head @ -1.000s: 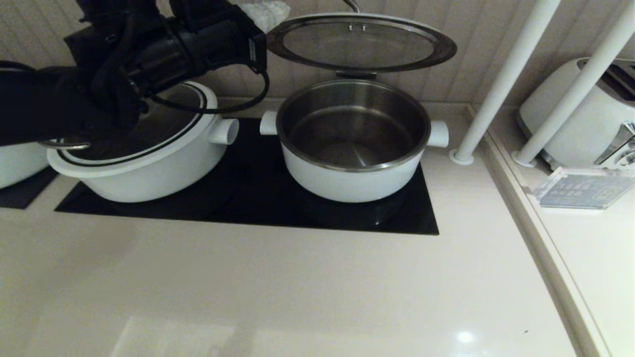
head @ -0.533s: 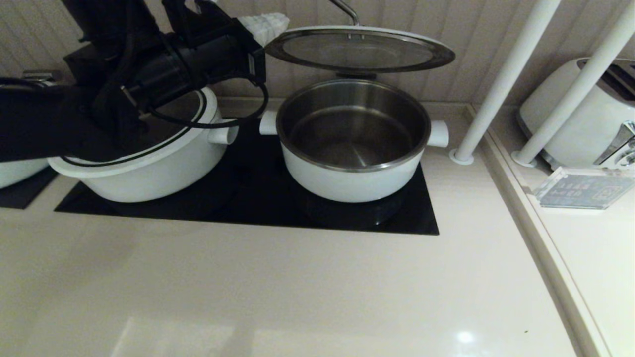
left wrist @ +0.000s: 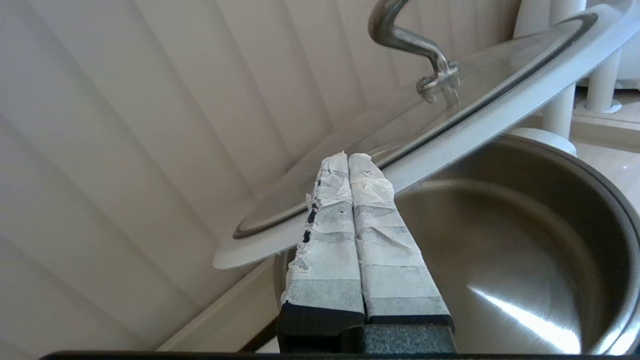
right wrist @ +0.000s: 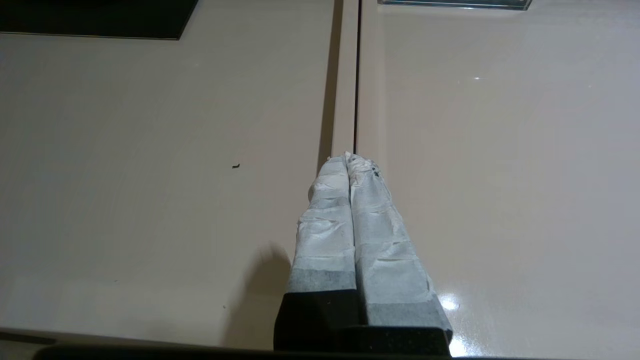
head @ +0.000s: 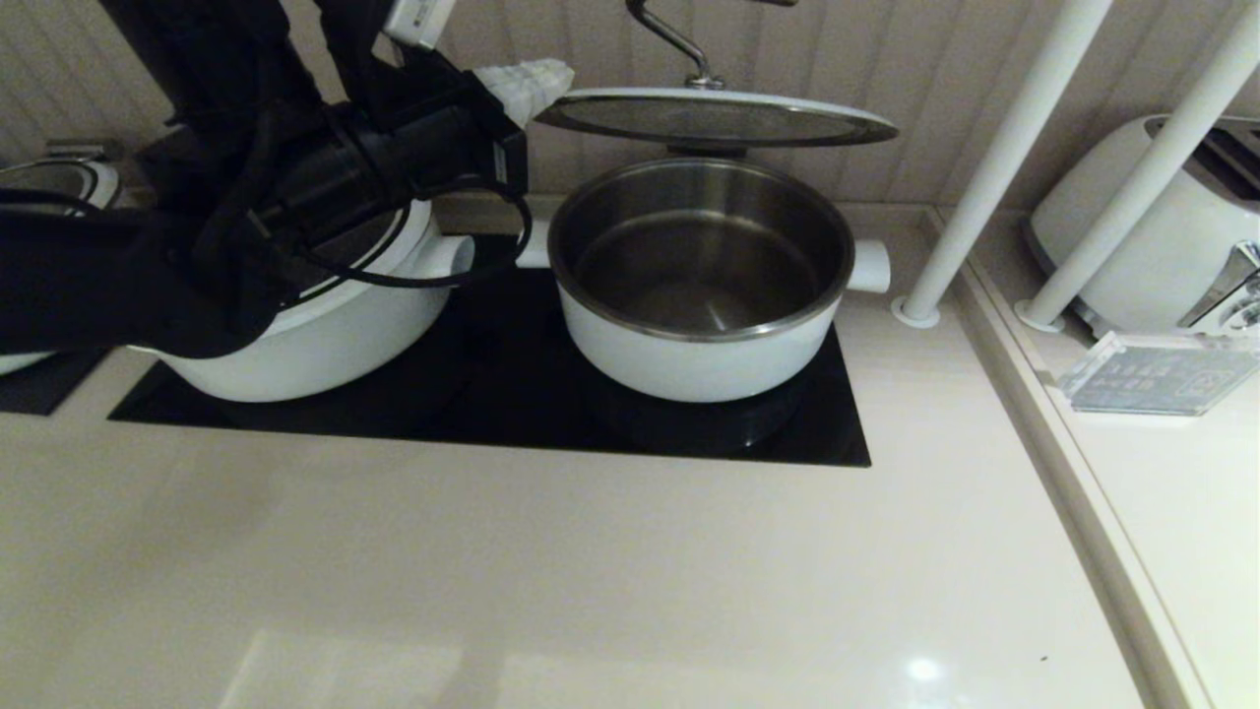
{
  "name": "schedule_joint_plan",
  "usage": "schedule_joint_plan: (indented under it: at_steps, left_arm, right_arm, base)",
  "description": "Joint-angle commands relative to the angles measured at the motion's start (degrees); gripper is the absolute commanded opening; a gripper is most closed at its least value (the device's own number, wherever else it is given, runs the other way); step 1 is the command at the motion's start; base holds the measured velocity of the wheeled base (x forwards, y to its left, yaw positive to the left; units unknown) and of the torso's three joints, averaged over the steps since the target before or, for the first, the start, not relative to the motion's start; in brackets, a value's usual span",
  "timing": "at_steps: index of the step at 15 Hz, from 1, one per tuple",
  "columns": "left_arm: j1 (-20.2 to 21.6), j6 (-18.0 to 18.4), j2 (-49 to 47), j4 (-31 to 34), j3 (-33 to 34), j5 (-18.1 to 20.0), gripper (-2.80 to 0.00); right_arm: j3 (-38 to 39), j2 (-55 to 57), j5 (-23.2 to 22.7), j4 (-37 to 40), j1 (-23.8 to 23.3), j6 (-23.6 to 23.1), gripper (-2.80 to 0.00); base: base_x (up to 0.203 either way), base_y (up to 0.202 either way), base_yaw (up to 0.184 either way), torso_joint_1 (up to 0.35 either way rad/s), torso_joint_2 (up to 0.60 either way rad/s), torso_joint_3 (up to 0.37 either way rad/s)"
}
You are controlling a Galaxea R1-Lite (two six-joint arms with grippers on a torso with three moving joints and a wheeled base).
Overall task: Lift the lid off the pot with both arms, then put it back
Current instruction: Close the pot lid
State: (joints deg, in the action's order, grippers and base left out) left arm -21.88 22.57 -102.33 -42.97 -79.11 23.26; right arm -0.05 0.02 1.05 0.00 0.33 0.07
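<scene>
On the black hob at the far side of the worktop (head: 591,591), the pot (head: 701,286) stands uncovered, so lifting looks done and putting back is left. Its lid (head: 716,116) is above the pot's far rim, tilted. The left tool (left wrist: 348,162), pressed together with nothing between, touches the lid's left edge; the right tool (right wrist: 348,161), likewise pressed together on nothing, hangs over bare worktop.

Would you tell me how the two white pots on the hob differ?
The deep pot is open, steel inside showing; the wide pot is lidded. The deep pot has two stubs; the wide pot shows one tubular stub. Both are white, on the black hob.
</scene>
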Motion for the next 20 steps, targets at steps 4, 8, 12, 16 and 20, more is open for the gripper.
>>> schedule_joint_plan:
  at_steps: [4, 8, 12, 16, 20]
  left_arm:
    - [0.00, 0.14, 0.29, -2.65, 4.39, 0.03, -2.80]
    - [0.00, 0.10, 0.12, -4.77, 6.73, 0.03, -2.80]
    - [0.00, 0.10, -0.32, -5.54, 7.21, 0.03, -2.80]
    - [0.00, 0.10, -0.49, -7.88, 10.17, 0.03, -2.80]
    - [0.00, 0.10, -0.59, -8.89, 12.04, 0.03, -2.80]
  right_arm:
    - [0.01, -0.02, 0.01, 0.00, 0.02, 0.01, -2.80]
    - [0.05, -0.02, 0.01, 0.00, 0.02, 0.01, -2.80]
    - [0.00, -0.02, 0.01, 0.00, 0.02, 0.01, -2.80]
    - [0.03, -0.02, 0.00, 0.00, 0.02, 0.01, -2.80]
    - [0.05, -0.02, 0.01, 0.00, 0.02, 0.01, -2.80]
  base:
    - [0.000, 0.000, 0.000, 0.000, 0.00, 0.000]
    - [0.000, 0.000, 0.000, 0.000, 0.00, 0.000]
    - [0.000, 0.000, 0.000, 0.000, 0.00, 0.000]
    - [0.000, 0.000, 0.000, 0.000, 0.00, 0.000]
    - [0.000, 0.000, 0.000, 0.000, 0.00, 0.000]
